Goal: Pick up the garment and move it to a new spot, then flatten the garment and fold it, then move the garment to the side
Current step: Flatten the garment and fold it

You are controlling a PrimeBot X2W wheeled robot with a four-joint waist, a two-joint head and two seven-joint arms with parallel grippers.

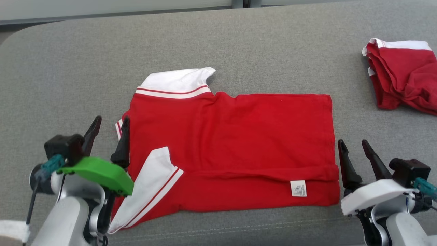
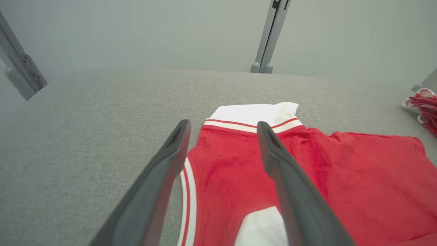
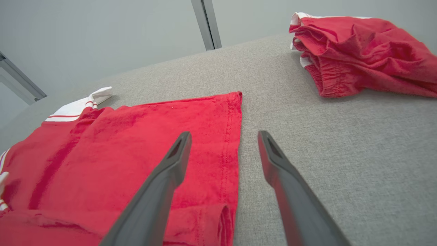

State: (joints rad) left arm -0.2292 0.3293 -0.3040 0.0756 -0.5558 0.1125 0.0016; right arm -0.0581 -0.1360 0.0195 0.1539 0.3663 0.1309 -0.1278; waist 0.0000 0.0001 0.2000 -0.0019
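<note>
The garment (image 1: 232,147) is a red polo shirt with a white collar and white-trimmed sleeves, lying spread out with its near side turned over on the grey padded table (image 1: 239,44). A white care label shows near its lower right corner. My left gripper (image 1: 110,122) stands open over the shirt's left edge, one finger over the cloth and one over the table, holding nothing. My right gripper (image 1: 353,143) is open just past the shirt's right hem, empty. In the left wrist view the shirt (image 2: 324,184) lies under the open fingers (image 2: 170,150). The right wrist view has the hem (image 3: 228,136) between the fingers.
A second red and white garment (image 1: 406,78) lies crumpled at the table's far right; it also appears as the crumpled garment (image 3: 362,51) in the right wrist view. Grey metal posts and a pale wall stand behind the table. The table's front edge runs just below the shirt.
</note>
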